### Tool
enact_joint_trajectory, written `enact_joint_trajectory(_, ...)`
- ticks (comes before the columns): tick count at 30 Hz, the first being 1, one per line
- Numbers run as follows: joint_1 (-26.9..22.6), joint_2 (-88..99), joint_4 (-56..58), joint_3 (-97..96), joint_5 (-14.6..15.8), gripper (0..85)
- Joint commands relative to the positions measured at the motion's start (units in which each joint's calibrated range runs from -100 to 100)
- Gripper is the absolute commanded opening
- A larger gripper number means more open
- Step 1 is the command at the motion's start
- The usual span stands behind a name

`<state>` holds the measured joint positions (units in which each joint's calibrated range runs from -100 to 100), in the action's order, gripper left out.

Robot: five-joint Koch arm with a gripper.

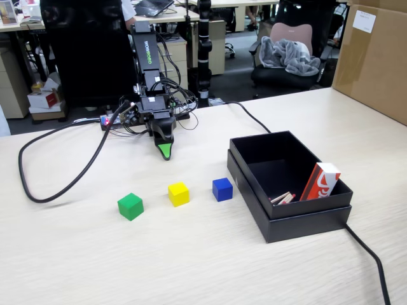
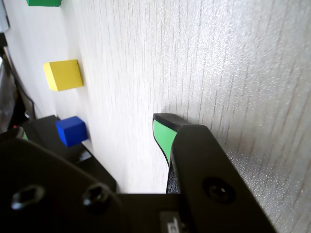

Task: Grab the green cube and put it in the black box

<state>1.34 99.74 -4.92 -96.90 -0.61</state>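
Note:
The green cube (image 1: pixel 130 206) sits on the pale table at the left end of a row of three cubes; the wrist view shows only its edge (image 2: pixel 43 2) at the top. The black box (image 1: pixel 289 213) stands to the right of the row, and a dark corner of it (image 2: pixel 46 127) shows behind the blue cube. My gripper (image 1: pixel 165 151) hangs tip-down behind the row, above the table, well clear of the green cube. In the wrist view my gripper (image 2: pixel 91 125) is open, its green-padded jaws far apart with the blue cube and part of the black box showing between them.
A yellow cube (image 1: pixel 179 194) and a blue cube (image 1: pixel 222 189) lie between the green cube and the box. A red and white pack (image 1: pixel 320 181) leans inside the box. A black cable (image 1: pixel 63 187) loops at the left. A brown cardboard box (image 1: pixel 375 57) stands at the back right.

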Motion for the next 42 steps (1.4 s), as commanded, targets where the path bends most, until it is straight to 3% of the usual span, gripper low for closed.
enact_joint_trajectory(1,-1.4,0.1,3.1,-0.2,-1.1,47.7)
enact_joint_trajectory(21,-1.3,-0.1,3.3,0.3,-1.1,47.7)
enact_joint_trajectory(27,-0.9,-0.1,14.0,7.0,-1.0,47.7)
enact_joint_trajectory(42,0.0,-6.1,53.3,49.2,-0.5,47.3)
